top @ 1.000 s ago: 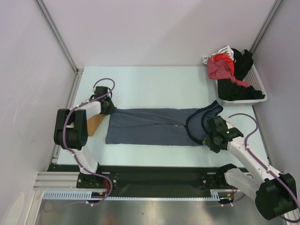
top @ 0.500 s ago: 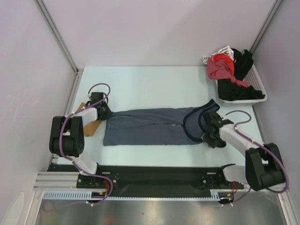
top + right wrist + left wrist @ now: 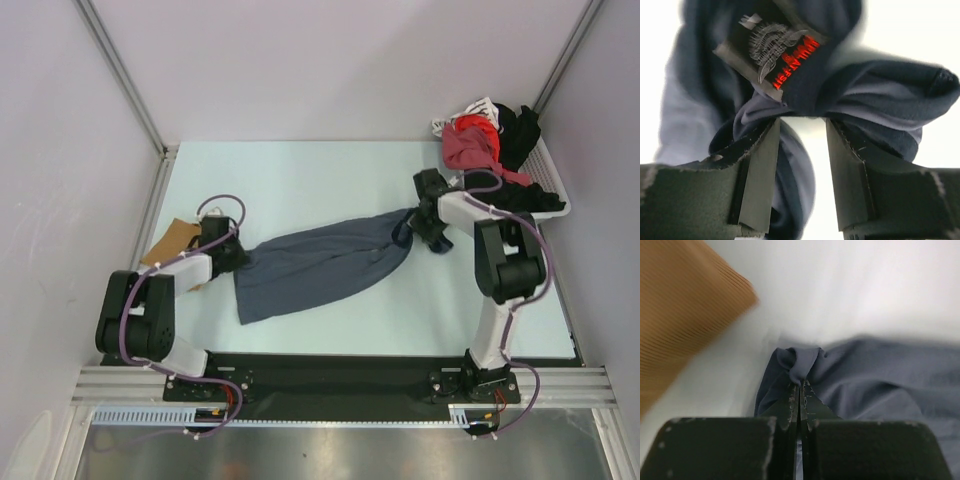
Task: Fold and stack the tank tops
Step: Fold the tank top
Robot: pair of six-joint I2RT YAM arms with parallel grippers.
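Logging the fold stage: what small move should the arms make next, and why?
Probably draw the two ends apart and lay it down flat: the blue tank top runs bunched and diagonal between the left gripper, shut on its hem, and the right gripper at its neck.

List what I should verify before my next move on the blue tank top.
1. Left hand gripping the blue tank top: ok, shut on a pinch of its edge.
2. Right hand gripping it: cannot tell. Its fingers stand apart, with cloth bunched at their tips.
3. Blue tank top lying flat: not ok. It runs diagonally and is gathered at both ends.
4. Tan tank top clear of it: ok. Bare table shows between them in the left wrist view.
5. Right arm clear of the clothes tray: cannot tell. They overlap in the top view.
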